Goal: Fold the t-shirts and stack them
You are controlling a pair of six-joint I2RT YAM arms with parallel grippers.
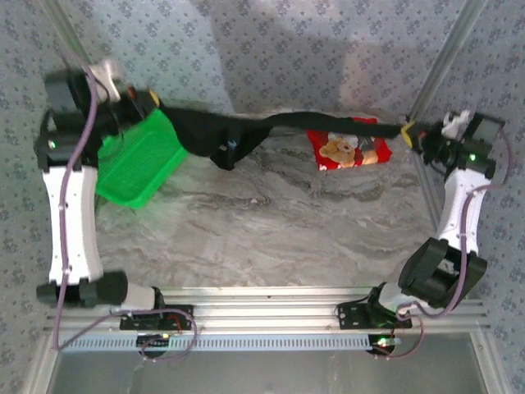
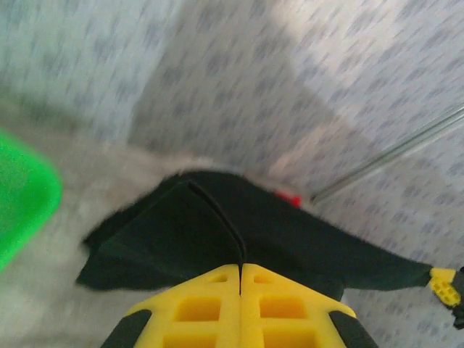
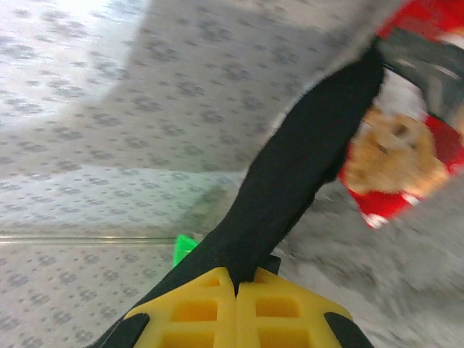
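The black t-shirt [image 1: 238, 131] hangs stretched in the air across the back of the table between both grippers. My left gripper [image 1: 150, 97] is shut on its left end; in the left wrist view the yellow fingers [image 2: 210, 304] pinch a thin edge of the black t-shirt [image 2: 217, 232]. My right gripper [image 1: 408, 130] is shut on the right end, and the black t-shirt [image 3: 297, 174] runs out from between its fingers [image 3: 268, 308]. The red teddy-bear t-shirt [image 1: 344, 149] lies folded on the table under the stretched cloth, also seen as the red t-shirt [image 3: 402, 156].
A green mesh basket [image 1: 139, 162] stands tilted at the back left, beside the left arm. The marbled table [image 1: 271, 238] stretches toward the near edge. Metal frame poles [image 1: 439, 57] rise at the back corners.
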